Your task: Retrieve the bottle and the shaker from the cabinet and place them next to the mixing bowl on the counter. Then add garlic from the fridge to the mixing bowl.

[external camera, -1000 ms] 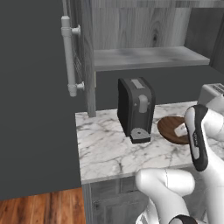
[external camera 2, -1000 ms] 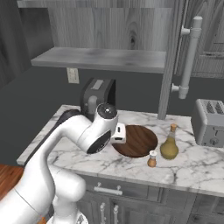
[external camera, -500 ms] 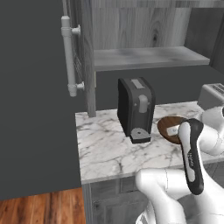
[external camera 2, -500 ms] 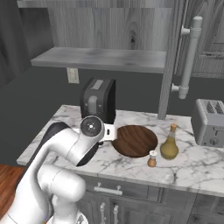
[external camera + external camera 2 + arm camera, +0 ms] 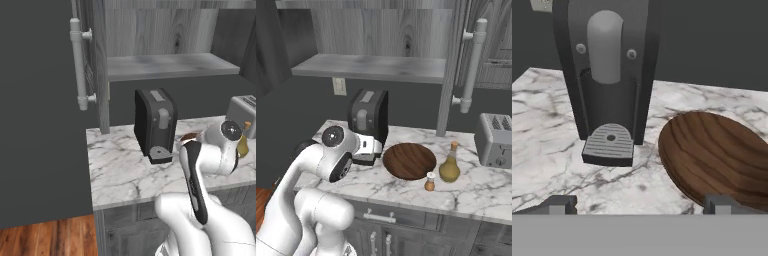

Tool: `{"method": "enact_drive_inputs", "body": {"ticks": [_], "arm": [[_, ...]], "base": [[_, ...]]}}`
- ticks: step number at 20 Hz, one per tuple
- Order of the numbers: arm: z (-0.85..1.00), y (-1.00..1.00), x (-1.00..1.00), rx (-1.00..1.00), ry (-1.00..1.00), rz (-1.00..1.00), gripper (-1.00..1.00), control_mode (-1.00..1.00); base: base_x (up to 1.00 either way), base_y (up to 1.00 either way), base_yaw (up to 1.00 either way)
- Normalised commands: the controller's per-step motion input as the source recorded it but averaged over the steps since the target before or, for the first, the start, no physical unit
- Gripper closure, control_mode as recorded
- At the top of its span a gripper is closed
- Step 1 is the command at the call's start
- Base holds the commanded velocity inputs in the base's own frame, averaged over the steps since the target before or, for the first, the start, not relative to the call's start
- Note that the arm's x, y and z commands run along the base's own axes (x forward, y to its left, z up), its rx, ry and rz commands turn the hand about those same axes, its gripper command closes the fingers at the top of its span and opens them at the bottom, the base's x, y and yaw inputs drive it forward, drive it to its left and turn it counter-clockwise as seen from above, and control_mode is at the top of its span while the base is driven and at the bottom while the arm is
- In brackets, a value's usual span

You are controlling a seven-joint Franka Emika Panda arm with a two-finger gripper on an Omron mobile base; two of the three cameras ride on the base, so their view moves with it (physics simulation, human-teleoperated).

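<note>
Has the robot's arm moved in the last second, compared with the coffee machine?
Yes. In the right base view the arm has swung left, to the front of the coffee machine.

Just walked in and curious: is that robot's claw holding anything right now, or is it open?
Gripper: open, holding nothing, its two fingertips spread wide above the marble counter.

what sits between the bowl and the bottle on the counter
The small shaker, in the right base view: it stands in front of the gap between the bowl and the bottle, apart from both.
</note>
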Motion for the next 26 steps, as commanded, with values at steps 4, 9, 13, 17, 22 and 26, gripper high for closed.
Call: {"method": "enact_drive_inputs", "body": {"ticks": [4, 9, 13, 17, 22, 26], "arm": [[0.0, 0.18, 0.03, -0.03, -0.03, -0.01, -1.0, -1.0], [0.02, 0.34, 0.0, 0.0, -0.11, 0.0, -1.0, -1.0], [0.3, 0.36, -0.03, 0.0, -0.12, 0.0, -1.0, -1.0], [0.39, 0.21, -0.02, 0.0, -0.08, -0.04, -1.0, -1.0], [0.36, 0.04, -0.13, 0.0, -0.04, -0.07, -1.0, -1.0], [0.21, 0.0, -0.67, 0.03, -0.09, 0.0, -1.0, -1.0]], "base": [[0.0, 0.0, 0.0], [0.0, 0.0, 0.0], [0.0, 0.0, 0.0], [0.0, 0.0, 0.0], [0.0, 0.0, 0.0], [0.0, 0.0, 0.0]]}}
